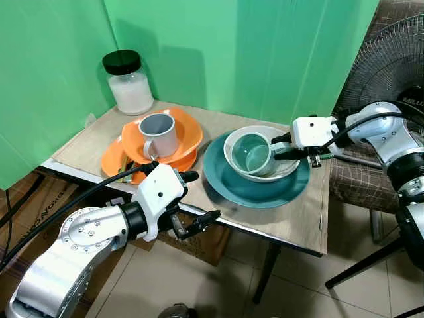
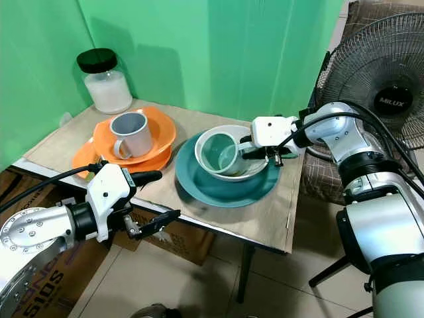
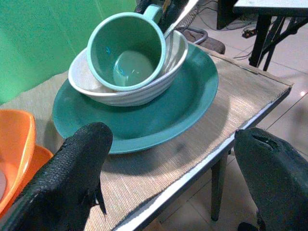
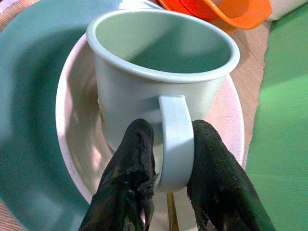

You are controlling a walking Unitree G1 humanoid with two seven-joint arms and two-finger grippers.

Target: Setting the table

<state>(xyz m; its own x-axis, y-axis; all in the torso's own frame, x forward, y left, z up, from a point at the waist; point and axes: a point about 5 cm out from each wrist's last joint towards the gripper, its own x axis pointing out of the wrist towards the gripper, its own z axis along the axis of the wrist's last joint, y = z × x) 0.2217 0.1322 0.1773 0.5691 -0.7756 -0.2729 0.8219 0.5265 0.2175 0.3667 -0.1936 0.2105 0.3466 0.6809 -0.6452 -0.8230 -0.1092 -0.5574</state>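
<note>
A pale green mug [image 1: 252, 152] lies tilted inside a white bowl [image 1: 283, 171], which sits on a teal plate [image 1: 225, 182] at the table's right. My right gripper [image 4: 173, 130] reaches in from the right and is shut on the mug's handle [image 4: 175, 139]. A thin metal utensil handle [image 3: 179, 19] leans in the bowl behind the mug. At the table's front edge, my left gripper [image 1: 199, 197] hangs open with nothing between its fingers, and it faces the teal plate [image 3: 159, 115]. A grey mug [image 1: 159, 132] stands on stacked orange plates [image 1: 191, 132] at the left.
A glass jar [image 1: 129, 83] with a black lid stands in the back left corner against the green backdrop. A floor fan [image 1: 391, 59] and a chair [image 1: 351, 179] stand right of the table. Below the table's front edge [image 1: 265, 235] is a cardboard box on tiled floor.
</note>
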